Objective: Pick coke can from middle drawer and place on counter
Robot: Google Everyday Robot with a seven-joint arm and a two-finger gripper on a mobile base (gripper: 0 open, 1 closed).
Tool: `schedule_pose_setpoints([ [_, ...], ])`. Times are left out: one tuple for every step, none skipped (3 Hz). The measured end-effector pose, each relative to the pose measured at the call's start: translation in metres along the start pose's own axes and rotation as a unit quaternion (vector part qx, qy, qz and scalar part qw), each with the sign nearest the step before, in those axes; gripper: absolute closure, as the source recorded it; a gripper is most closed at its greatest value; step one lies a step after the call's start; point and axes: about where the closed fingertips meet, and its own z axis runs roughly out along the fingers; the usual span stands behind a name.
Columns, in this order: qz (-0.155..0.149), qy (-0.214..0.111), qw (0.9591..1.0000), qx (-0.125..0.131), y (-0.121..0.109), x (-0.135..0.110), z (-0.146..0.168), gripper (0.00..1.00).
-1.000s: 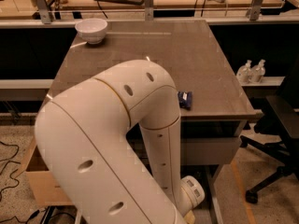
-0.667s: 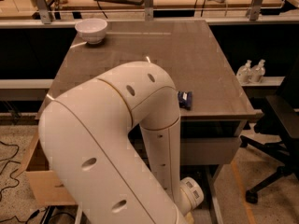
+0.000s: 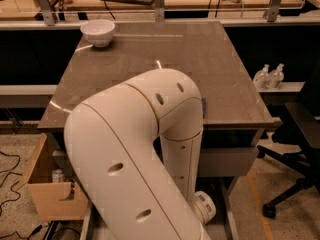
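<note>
Frankly, neither the coke can nor the middle drawer shows: the bulky white arm (image 3: 130, 154) fills the frame from 7 o'clock to centre and drops below the front edge of the counter (image 3: 200, 59) at 6 o'clock. The gripper is hidden down there too, so I cannot tell how wide it stands or whether it holds anything. By the task, the can is likely in the drawer. It should be light, thin-walled, smooth and apt to roll, so take it across mid-body with gentle pressure. A white bowl (image 3: 98, 31) sits at the counter's 11 o'clock corner

1 bowl (image 3: 98, 31), 2 bottles (image 3: 261, 78), 1 chair (image 3: 300, 129), 1 box (image 3: 52, 196); pincer unseen.
</note>
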Motion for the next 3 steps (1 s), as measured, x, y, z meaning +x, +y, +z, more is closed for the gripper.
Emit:
schedule_pose_setpoints([
  [-0.006,0.0,1.0,0.0,0.0001,-0.0003,0.0001,0.16],
  [-0.013,0.0,0.9999,-0.001,0.0001,-0.0003,0.0003,0.47],
  [-0.017,0.0,0.9999,-0.001,0.0001,-0.0002,0.0004,0.72],
])
